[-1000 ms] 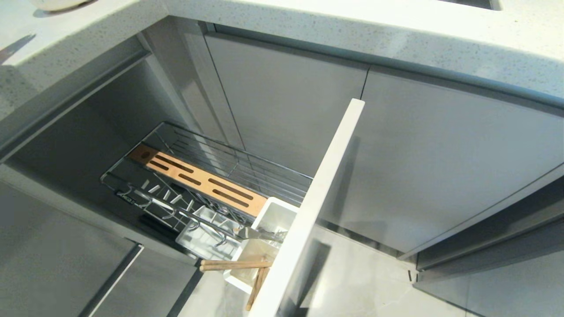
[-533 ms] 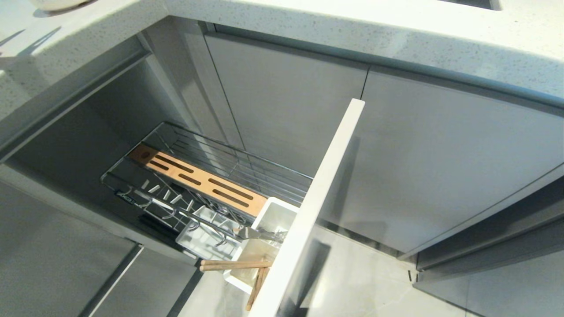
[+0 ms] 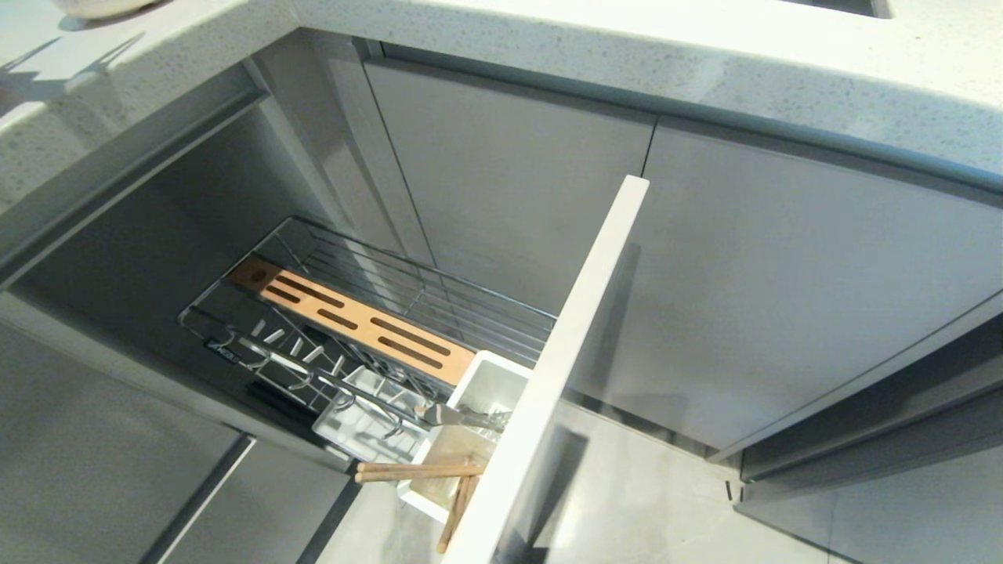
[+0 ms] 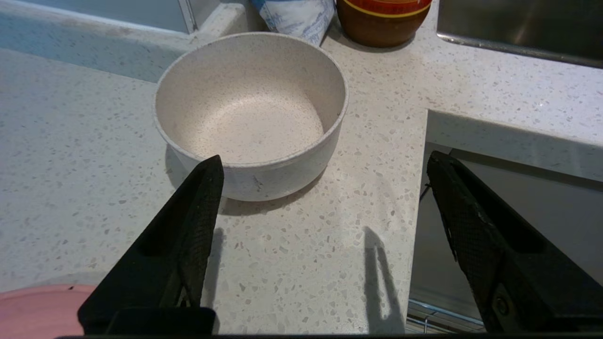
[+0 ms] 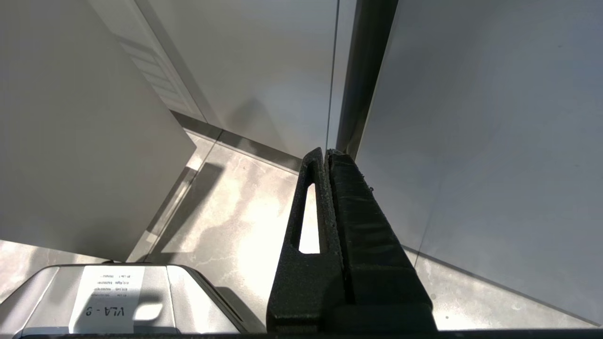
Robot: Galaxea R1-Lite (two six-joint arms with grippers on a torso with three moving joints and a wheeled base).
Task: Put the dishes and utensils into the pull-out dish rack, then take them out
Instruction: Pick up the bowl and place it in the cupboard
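Now the left tool (image 4: 325, 165) hangs over the counter (image 4: 292, 263) with its two fingers wide apart and nothing between them. Just beyond its left finger (image 4: 188, 221) stands the small white bowl (image 4: 252, 113), upright and empty; the finger tip overlaps the near wall, but I cannot tell if it touches. A pink plate (image 4: 33, 310) shows only as an edge, behind that same finger. I judge the bowl is light, stiff and smooth, so it can slip; the best hold is over the rim, one finger inside and one outside the near wall, closed gently. Further to the right of the tool, below the counter edge, the pull-out dish rack (image 3: 376, 321) is drawn out, with the chopsticks (image 3: 415, 470) and the spoon (image 3: 462, 417) in its white caddy (image 3: 486, 384). The right tool (image 5: 326, 160) is parked near the floor, fingers pressed together.
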